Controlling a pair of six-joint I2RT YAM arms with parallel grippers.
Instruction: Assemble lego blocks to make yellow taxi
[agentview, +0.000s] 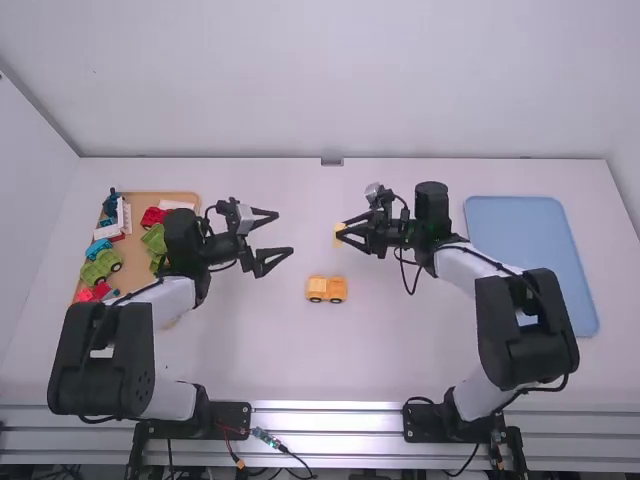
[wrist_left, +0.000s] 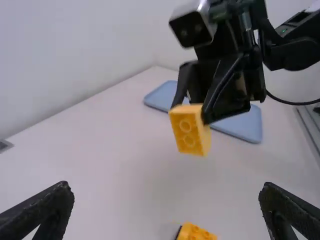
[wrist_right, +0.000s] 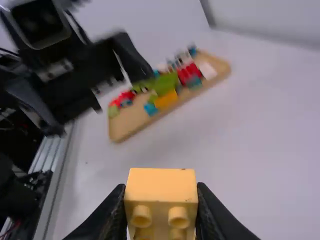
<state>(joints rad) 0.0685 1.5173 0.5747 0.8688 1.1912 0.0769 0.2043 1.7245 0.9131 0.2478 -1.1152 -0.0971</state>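
While the right claw (agentview: 341, 231) grips it between two fingers, the yellow block (wrist_left: 190, 130) hangs above the tabletop (agentview: 250, 340), with round studs showing on one face. Nearer the arm bases stands the yellow car (agentview: 326, 289), its dark wheels on the tabletop between the two arms. The left claw (agentview: 284, 232) is spread wide, with bare air between its fingers, and points toward the block.

On the left side lies the wooden tray (wrist_right: 130, 127), partly behind the left arm. It holds a green vehicle (agentview: 101, 266), red blocks (wrist_right: 189, 73), a blue block (agentview: 98, 249), white pieces (agentview: 124, 215) and another yellow piece (wrist_right: 166, 100) (that one sits against green, near the tray's edge). Well apart, on the right, the blue tray (agentview: 525, 250) lies flat, the right arm crossing in front of part of it.
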